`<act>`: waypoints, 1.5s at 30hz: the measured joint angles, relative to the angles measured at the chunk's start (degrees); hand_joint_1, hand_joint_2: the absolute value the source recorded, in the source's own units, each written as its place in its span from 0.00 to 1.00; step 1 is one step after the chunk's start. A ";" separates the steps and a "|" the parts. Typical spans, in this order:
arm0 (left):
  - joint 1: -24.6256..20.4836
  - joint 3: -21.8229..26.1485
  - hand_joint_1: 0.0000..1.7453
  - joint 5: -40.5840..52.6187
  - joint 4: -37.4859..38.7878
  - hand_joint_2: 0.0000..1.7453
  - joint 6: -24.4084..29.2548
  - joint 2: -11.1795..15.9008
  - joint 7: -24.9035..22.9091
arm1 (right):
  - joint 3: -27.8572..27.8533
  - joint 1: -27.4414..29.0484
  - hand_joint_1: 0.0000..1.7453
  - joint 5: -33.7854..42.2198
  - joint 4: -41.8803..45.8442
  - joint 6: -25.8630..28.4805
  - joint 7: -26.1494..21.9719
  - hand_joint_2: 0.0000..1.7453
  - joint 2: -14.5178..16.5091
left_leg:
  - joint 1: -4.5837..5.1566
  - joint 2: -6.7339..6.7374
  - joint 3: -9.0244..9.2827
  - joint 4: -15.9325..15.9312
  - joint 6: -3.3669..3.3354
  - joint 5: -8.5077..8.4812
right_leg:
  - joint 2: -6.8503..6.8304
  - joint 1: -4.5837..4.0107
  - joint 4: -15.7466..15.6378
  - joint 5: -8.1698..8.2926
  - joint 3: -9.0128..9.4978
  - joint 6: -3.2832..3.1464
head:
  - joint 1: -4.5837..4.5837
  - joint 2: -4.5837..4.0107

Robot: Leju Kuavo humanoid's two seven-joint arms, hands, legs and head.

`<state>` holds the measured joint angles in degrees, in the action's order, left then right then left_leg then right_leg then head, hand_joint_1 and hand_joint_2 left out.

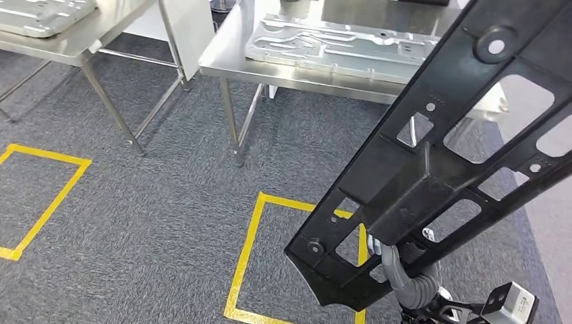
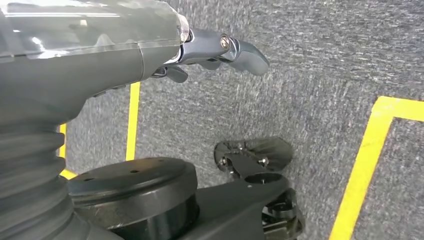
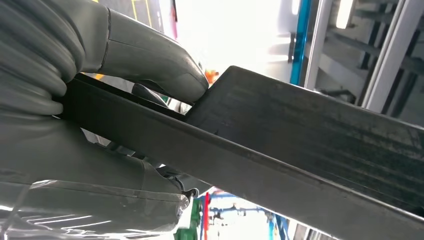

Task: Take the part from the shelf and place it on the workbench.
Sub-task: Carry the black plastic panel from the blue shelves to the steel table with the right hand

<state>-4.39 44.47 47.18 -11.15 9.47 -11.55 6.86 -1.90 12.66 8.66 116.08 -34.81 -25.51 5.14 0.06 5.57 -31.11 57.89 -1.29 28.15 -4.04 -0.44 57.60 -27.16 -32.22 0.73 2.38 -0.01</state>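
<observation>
The part is a long black plastic frame [image 1: 432, 169] with cut-out windows, and it slants from the lower middle up to the top right of the head view. My right hand [image 1: 399, 272] grips it from beneath near its lower end. In the right wrist view the thumb [image 3: 150, 60] presses on the flat black bar [image 3: 300, 140] and the other fingers wrap under it. The steel workbench [image 1: 229, 61] stands ahead, and the frame's upper end reaches over its right part. My left hand [image 2: 100, 60] hangs above the carpet, its fingers [image 2: 240, 52] apart and holding nothing.
A pressed silver metal panel [image 1: 337, 44] lies on the workbench. A second steel table [image 1: 74, 47] with a similar panel [image 1: 40, 13] stands at the far left. Yellow tape squares [image 1: 253, 250] [image 1: 40, 202] mark the grey carpet in front of the tables.
</observation>
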 joint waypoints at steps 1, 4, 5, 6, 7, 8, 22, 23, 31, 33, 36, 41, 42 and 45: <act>-0.01 0.01 0.00 0.04 0.00 1.00 -0.01 0.01 0.00 | 0.02 -0.02 0.98 0.04 -0.03 -0.01 -0.03 1.00 0.00 | 0.05 0.53 0.11 -0.08 0.30 0.07 | 0.44 -0.16 -0.11 -0.02 -0.10 -0.21 | -0.01 0.00; -0.15 0.00 0.00 0.15 0.00 1.00 -0.02 0.01 0.00 | 0.07 -0.07 0.98 0.20 -0.07 -0.06 -0.14 1.00 0.03 | -0.09 -0.43 0.14 1.00 1.26 1.22 | 2.45 0.28 -0.98 0.63 0.23 -0.97 | 0.00 0.01; -0.14 -0.01 0.00 0.16 0.00 1.00 -0.03 0.01 -0.01 | 0.15 -0.20 0.98 0.28 -0.10 -0.08 -0.19 1.00 0.05 | -0.16 -1.90 -0.72 3.16 1.52 2.61 | 3.09 0.53 -1.31 0.88 0.38 -1.21 | 0.00 0.00; -0.08 -0.01 0.00 0.18 0.00 1.00 -0.03 0.01 -0.01 | 0.23 -0.33 0.98 0.37 -0.17 -0.08 -0.22 1.00 0.08 | -0.29 -3.54 -2.26 6.55 1.69 4.45 | 3.69 0.63 -1.42 0.99 0.39 -1.35 | 0.00 0.00; 0.02 -0.01 0.00 0.19 0.00 1.00 -0.03 0.02 -0.02 | 0.30 -0.46 0.98 0.44 -0.27 -0.08 -0.24 1.00 0.10 | -0.33 -4.50 -4.20 10.58 1.81 6.34 | 4.36 0.66 -1.39 1.03 0.34 -1.47 | 0.01 0.00; 0.13 -0.01 0.00 0.20 0.00 1.00 -0.03 0.04 -0.02 | 0.34 -0.51 0.98 0.49 -0.39 -0.04 -0.25 1.00 0.11 | -0.35 -4.88 -5.96 14.09 1.90 7.58 | 5.07 0.65 -1.34 1.03 0.30 -1.51 | 0.01 0.00; 0.09 0.18 0.00 -0.62 0.00 1.00 -1.17 0.25 1.02 | 0.11 -0.16 0.98 0.86 -0.90 2.17 -0.62 1.00 0.10 | -0.48 -5.34 -1.08 0.09 -1.04 -1.09 | 4.88 0.84 9.43 -5.34 -4.26 1.62 | -0.02 0.00; 0.14 0.26 0.00 -0.82 0.00 1.00 -1.37 0.26 1.02 | 0.11 -0.17 0.98 0.52 -0.97 2.22 -0.63 1.00 0.09 | -0.45 -5.12 -1.12 0.11 -1.10 -1.05 | 4.64 0.99 13.15 -6.82 -6.16 1.83 | -0.01 0.01; 0.07 1.47 0.00 -2.35 0.00 1.00 -5.67 0.22 1.03 | 0.08 -1.25 0.98 -2.38 -1.80 3.23 -0.67 1.00 -0.13 | -0.29 -4.44 -0.46 -0.07 -0.05 -0.67 | 3.37 0.49 -0.19 0.27 -0.06 0.43 | 0.00 0.01; 0.05 1.66 0.00 -2.47 0.00 1.00 -6.35 0.23 1.20 | 0.07 -1.55 0.98 -3.23 -1.85 3.51 -0.74 1.00 -0.28 | -0.27 -4.29 -0.31 -0.33 0.68 -0.68 | 3.72 0.39 -0.44 0.49 -0.08 -0.17 | 0.00 0.01; -0.01 1.85 0.00 -2.61 0.00 1.00 -6.97 0.25 1.56 | 0.07 -2.16 0.98 -4.36 -1.86 4.14 -0.75 1.00 -0.55 | -0.30 -4.72 -1.70 3.19 1.57 1.67 | 4.01 0.84 -1.41 0.87 0.42 -1.13 | 0.00 0.01; 0.20 2.49 0.00 -2.62 0.00 1.00 -7.66 0.33 1.90 | 0.06 -2.60 0.98 -5.61 -1.95 4.82 -0.92 1.00 -1.15 | -0.39 -5.08 -8.55 16.14 1.96 5.61 | 4.54 0.59 -1.34 0.37 0.76 -1.65 | 0.01 0.01; 0.23 2.61 0.00 -2.62 0.00 1.00 -7.86 0.35 1.90 | 0.05 -2.62 0.98 -5.80 -1.96 5.04 -0.99 1.00 -1.29 | -0.38 -5.10 -7.37 13.37 1.79 3.57 | 4.70 0.56 -1.26 0.11 1.03 -1.58 | 0.01 0.01; 0.18 2.79 0.00 -2.66 0.00 1.00 -8.19 0.47 1.89 | -0.03 -2.85 0.98 -6.28 -1.96 5.38 -1.15 1.00 -1.65 | -0.20 -5.42 -1.92 1.90 0.80 -1.03 | 5.02 0.35 -0.97 -0.82 1.83 -1.03 | 0.01 0.01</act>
<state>-4.22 47.25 44.52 -11.15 1.28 -11.08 8.75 -1.93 9.81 2.38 114.12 -29.42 -26.66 3.49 -0.15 0.16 -33.03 59.79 -0.49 27.12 0.98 -0.09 56.63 -27.99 -30.39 -0.30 2.38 0.00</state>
